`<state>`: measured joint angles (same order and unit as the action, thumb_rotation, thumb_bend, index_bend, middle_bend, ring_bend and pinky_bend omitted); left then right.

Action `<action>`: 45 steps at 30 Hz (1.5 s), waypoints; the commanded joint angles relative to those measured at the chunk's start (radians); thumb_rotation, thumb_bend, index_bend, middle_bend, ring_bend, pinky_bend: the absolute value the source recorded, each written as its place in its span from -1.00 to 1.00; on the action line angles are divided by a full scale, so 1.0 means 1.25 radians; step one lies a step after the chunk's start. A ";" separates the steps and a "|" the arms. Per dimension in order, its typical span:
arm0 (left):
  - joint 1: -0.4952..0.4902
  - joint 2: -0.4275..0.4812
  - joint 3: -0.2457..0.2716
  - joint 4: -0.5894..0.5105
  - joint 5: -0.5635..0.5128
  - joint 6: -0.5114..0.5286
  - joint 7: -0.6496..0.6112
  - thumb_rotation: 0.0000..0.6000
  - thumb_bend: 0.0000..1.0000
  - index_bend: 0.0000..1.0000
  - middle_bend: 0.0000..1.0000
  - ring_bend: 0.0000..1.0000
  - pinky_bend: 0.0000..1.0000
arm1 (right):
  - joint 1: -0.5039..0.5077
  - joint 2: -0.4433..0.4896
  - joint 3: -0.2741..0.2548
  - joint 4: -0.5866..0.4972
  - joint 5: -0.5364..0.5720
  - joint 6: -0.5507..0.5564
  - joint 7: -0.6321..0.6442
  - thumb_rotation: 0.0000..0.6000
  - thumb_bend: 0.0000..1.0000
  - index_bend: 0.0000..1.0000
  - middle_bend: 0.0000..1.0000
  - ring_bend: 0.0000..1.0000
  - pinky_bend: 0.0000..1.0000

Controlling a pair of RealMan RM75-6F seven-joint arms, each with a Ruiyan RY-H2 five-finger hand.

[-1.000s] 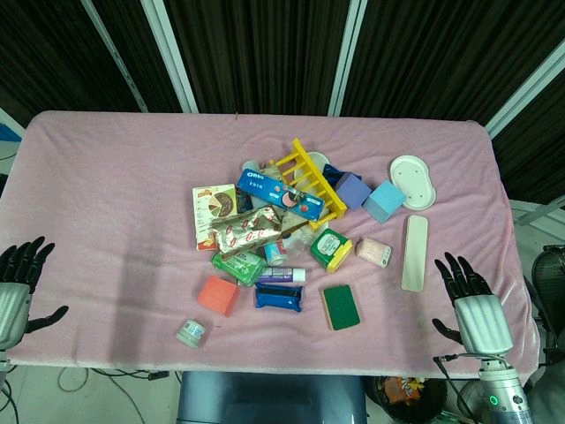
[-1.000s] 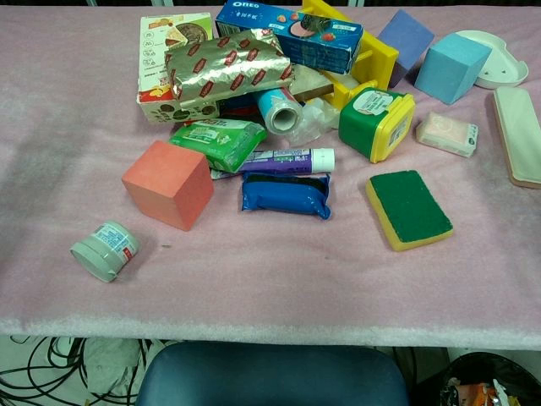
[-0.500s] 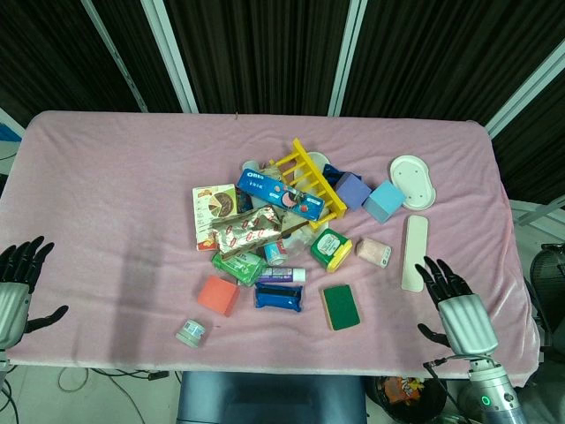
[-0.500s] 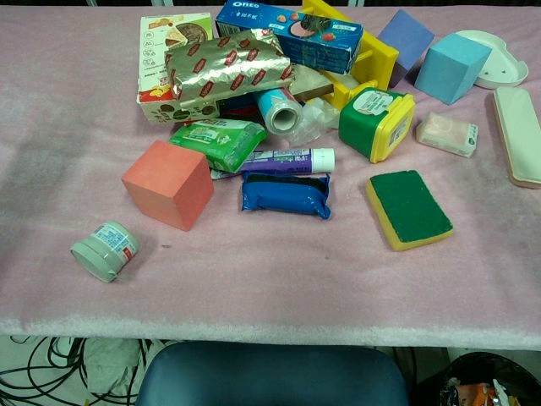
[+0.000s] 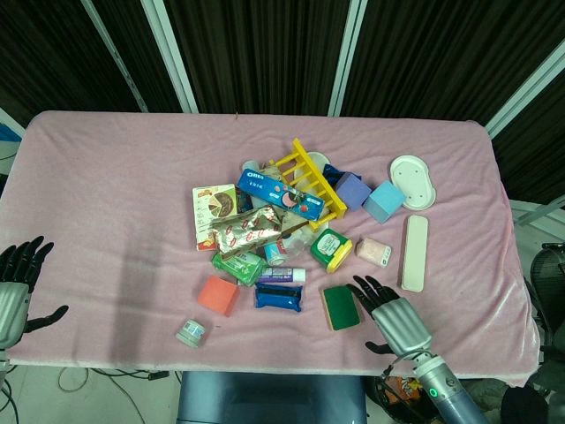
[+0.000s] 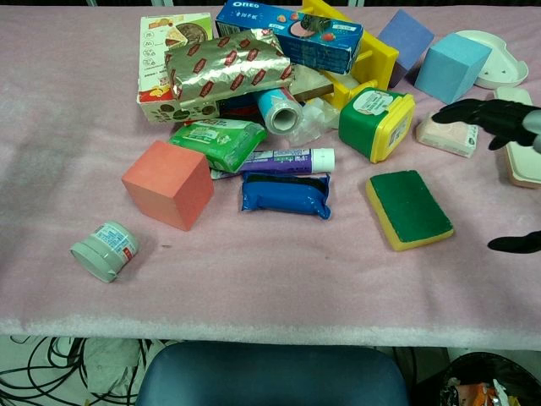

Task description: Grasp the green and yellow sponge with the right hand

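Observation:
The sponge (image 5: 340, 306) lies flat near the table's front edge, green face up with a yellow body; the chest view shows the sponge (image 6: 409, 208) right of the blue packet. My right hand (image 5: 395, 320) hovers just right of it with fingers spread and nothing held; in the chest view the right hand (image 6: 499, 118) enters from the right edge, apart from the sponge. My left hand (image 5: 16, 283) stays open at the table's left front corner, far from everything.
A pile sits behind and beside the sponge: green-and-yellow tub (image 5: 330, 249), blue packet (image 5: 279, 298), pink soap (image 5: 373, 252), orange cube (image 5: 218, 295), yellow rack (image 5: 307, 182). A long white bar (image 5: 414, 253) and white dish (image 5: 412, 182) lie to the right.
My right hand has moved left from the table's right front corner to just beside the sponge, and now shows in the chest view. The left hand has not moved.

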<state>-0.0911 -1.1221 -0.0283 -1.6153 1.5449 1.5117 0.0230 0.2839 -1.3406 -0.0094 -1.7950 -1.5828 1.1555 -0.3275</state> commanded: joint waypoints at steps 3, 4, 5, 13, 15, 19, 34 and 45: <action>-0.001 0.001 -0.001 -0.001 -0.004 -0.003 -0.001 1.00 -1.00 -1.00 -1.00 -1.00 -1.00 | 0.033 -0.049 0.022 0.011 0.049 -0.046 -0.046 1.00 -0.78 -1.00 -1.00 -1.00 -0.53; -0.001 0.000 -0.001 -0.001 -0.005 -0.004 -0.001 1.00 -1.00 -1.00 -1.00 -1.00 -1.00 | 0.036 -0.055 0.024 0.014 0.055 -0.049 -0.050 1.00 -0.78 -1.00 -1.00 -1.00 -0.53; -0.001 0.000 -0.002 -0.001 -0.005 -0.005 -0.001 1.00 -1.00 -1.00 -1.00 -1.00 -1.00 | 0.041 -0.062 0.028 0.020 0.062 -0.055 -0.055 1.00 -0.78 -1.00 -1.00 -1.00 -0.53; -0.007 -0.001 -0.005 -0.001 -0.019 -0.020 -0.006 1.00 -1.00 -1.00 -1.00 -1.00 -1.00 | 0.079 -0.125 0.062 0.066 0.111 -0.084 -0.057 1.00 -0.78 -1.00 -1.00 -1.00 -0.53; -0.007 0.000 -0.005 -0.002 -0.021 -0.022 -0.010 1.00 -1.00 -1.00 -1.00 -1.00 -1.00 | 0.086 -0.134 0.062 0.078 0.114 -0.090 -0.051 1.00 -0.78 -1.00 -1.00 -1.00 -0.53; -0.007 0.003 -0.005 -0.003 -0.022 -0.022 -0.017 1.00 -1.00 -1.00 -1.00 -1.00 -1.00 | 0.102 -0.152 0.059 0.109 0.118 -0.104 -0.051 1.00 -0.78 -1.00 -1.00 -1.00 -0.53; -0.006 0.005 -0.007 -0.005 -0.027 -0.022 -0.022 1.00 -1.00 -1.00 -1.00 -1.00 -1.00 | 0.124 -0.206 0.046 0.190 0.154 -0.120 -0.021 1.00 -0.59 -0.52 -0.66 -0.74 -0.41; -0.005 0.004 -0.007 -0.007 -0.026 -0.020 -0.021 1.00 -1.00 -1.00 -1.00 -1.00 -1.00 | 0.117 -0.192 0.028 0.187 0.072 -0.050 0.062 1.00 -0.19 0.50 0.23 0.19 0.38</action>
<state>-0.0978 -1.1166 -0.0371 -1.6244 1.5124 1.4868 -0.0027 0.4318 -1.5910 0.0292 -1.5498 -1.4689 1.0698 -0.2685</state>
